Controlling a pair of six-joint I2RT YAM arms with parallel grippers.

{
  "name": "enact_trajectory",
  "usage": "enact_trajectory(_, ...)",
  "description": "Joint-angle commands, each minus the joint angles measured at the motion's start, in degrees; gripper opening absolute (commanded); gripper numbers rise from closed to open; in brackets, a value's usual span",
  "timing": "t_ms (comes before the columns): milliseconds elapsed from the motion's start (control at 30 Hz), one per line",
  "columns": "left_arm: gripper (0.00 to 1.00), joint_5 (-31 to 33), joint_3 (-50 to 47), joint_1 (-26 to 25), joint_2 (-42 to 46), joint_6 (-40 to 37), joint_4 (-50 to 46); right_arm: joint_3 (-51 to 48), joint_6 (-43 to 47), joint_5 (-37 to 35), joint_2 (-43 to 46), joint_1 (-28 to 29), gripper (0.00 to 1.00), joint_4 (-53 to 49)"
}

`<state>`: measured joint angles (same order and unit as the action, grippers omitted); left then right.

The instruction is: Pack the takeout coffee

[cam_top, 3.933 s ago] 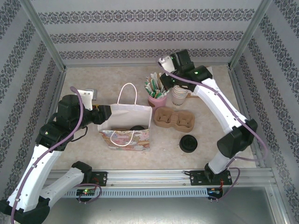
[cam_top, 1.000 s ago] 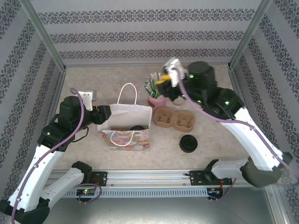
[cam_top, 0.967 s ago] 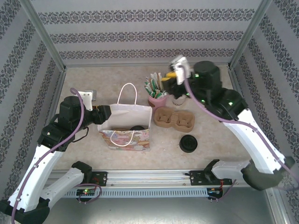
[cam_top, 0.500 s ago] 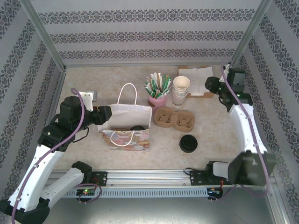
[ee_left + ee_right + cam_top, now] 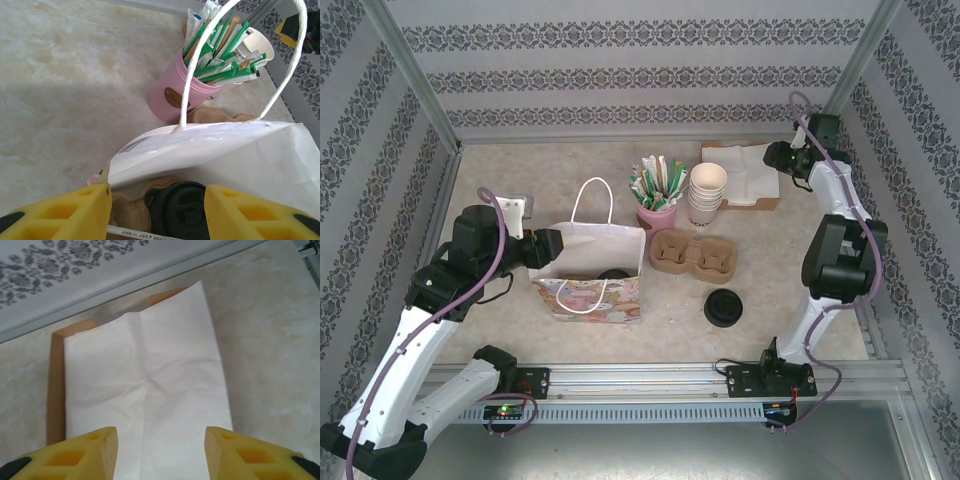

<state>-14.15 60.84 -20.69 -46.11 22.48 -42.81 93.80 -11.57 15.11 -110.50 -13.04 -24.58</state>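
- Top external: the takeout coffee (image 5: 613, 273) stands upright inside the paper bag (image 5: 590, 295) at mid-desk (image 5: 520, 180). Its long axis is vertical and its black lid faces up. The bag wall hides the cup's body.
- The left hand (image 5: 548, 247) sits at the bag's left end. The right hand (image 5: 772, 158) hangs over the napkins (image 5: 745, 165) in the far right corner, well apart from the bag.
- A second ago the right arm reached over the stack of cups (image 5: 707, 190). It has since swung off and folded back into the corner. Bag, coffee and left hand have not moved.
- Left wrist: the camera looks down into the paper bag (image 5: 225, 150). The takeout coffee (image 5: 180, 212) shows low in the view, lid towards the lens.
- The left hand (image 5: 156, 195) is moderately wide, a finger on either side of the bag's mouth, with nothing visibly pinched. The pink holder (image 5: 172, 90) stands just beyond the bag.
- Right wrist: the right hand (image 5: 160, 435) is moderately wide and holds nothing. It hangs above the white napkins (image 5: 145, 390), which lie on a brown tray (image 5: 56, 380).
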Motion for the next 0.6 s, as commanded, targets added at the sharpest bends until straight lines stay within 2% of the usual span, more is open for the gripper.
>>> enact_trajectory(0,0.53,-0.3,-0.9,-0.7,0.8,-1.4,-0.1,6.3,0.1,-2.1,-4.5,-0.4,0.50,-4.4)
enact_trajectory(133,0.53,-0.1,-1.1,-0.7,1.0,-2.0,-0.2,12.1,-0.9,-5.1,-10.2,-0.6,0.51,-7.3)
enact_trajectory(300,0.54,0.2,-0.9,-0.7,0.6,-2.4,-0.4,18.6,-2.5,-5.2,-16.7,-0.6,0.51,-11.4)
enact_trajectory(567,0.54,0.5,-0.8,-0.7,0.7,-2.4,-0.6,20.9,-2.7,-8.1,-20.3,-0.5,0.48,-11.9)
